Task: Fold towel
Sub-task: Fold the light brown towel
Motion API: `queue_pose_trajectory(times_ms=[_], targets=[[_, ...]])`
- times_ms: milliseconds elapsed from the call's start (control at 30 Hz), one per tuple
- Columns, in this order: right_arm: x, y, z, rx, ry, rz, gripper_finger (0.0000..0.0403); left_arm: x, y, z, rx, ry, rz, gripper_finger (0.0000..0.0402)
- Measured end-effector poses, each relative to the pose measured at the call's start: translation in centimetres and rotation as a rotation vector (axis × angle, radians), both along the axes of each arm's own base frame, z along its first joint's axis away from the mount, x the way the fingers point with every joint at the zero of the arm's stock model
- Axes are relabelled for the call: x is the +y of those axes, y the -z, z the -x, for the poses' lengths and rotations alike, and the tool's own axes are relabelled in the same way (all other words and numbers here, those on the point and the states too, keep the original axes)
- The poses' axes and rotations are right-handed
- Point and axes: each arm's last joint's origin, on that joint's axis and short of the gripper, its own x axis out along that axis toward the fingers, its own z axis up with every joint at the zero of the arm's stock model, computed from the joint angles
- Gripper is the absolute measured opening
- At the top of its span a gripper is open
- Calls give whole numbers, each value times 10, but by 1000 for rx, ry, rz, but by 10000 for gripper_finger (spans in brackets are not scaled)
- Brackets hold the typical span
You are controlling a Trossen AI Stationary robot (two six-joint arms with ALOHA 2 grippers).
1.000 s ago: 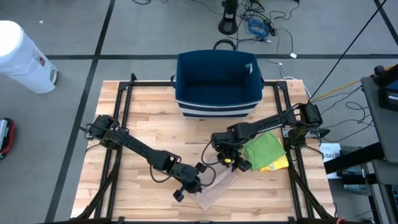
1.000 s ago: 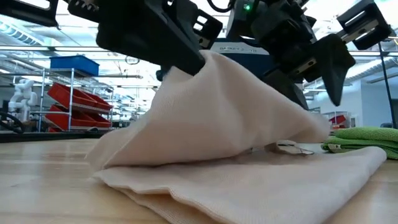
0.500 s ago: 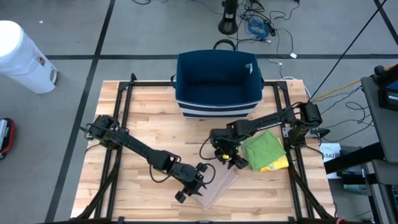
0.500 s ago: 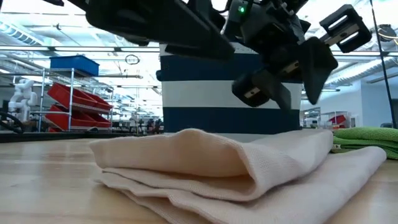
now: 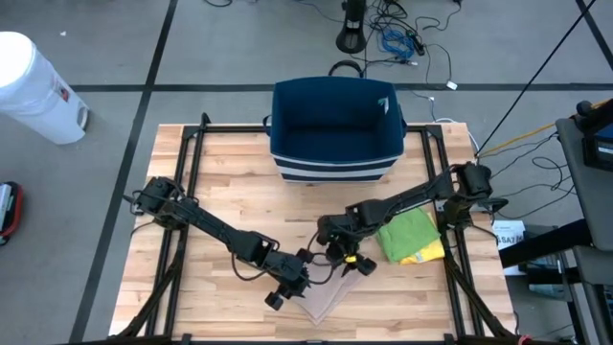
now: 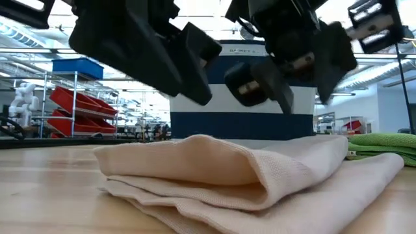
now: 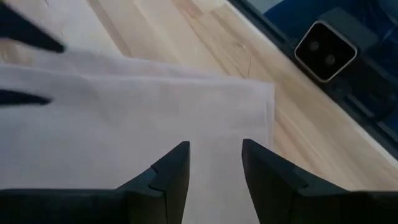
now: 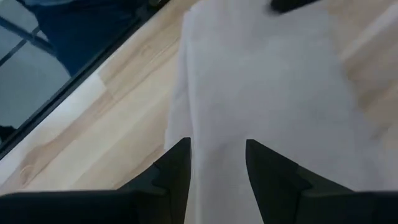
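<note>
Wooden table (image 5: 220,182) carrying a folded beige towel (image 6: 247,179), a green cloth (image 5: 407,233) and a navy basket (image 5: 335,129).

We can read almost no text here. In the low view, small dark lettering runs along the pale top strip of the blue and white basket (image 6: 260,97), at about twelve o'clock above the folded cloth, but we cannot make out its words. The white container (image 5: 34,86) at ten o'clock carries a small label, unreadable to us.
</note>
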Motion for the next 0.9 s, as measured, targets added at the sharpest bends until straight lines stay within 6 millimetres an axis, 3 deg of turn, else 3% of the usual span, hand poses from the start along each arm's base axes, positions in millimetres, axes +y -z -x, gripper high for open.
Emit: queue_pose_trajectory(times_ms=[367,533,700,900], targets=[[26,46,-8,43,-64,28,139,3,4,3,26,-18,-81,153],[24,51,-12,-60,-82,196,139,5,5,3,-2,9,-151,153],[7,52,-16,-83,-31,316,139,14,10,6,55,-26,-238,153],[-26,52,-23,-67,158,453,139,27,19,18,175,-126,-465,153]])
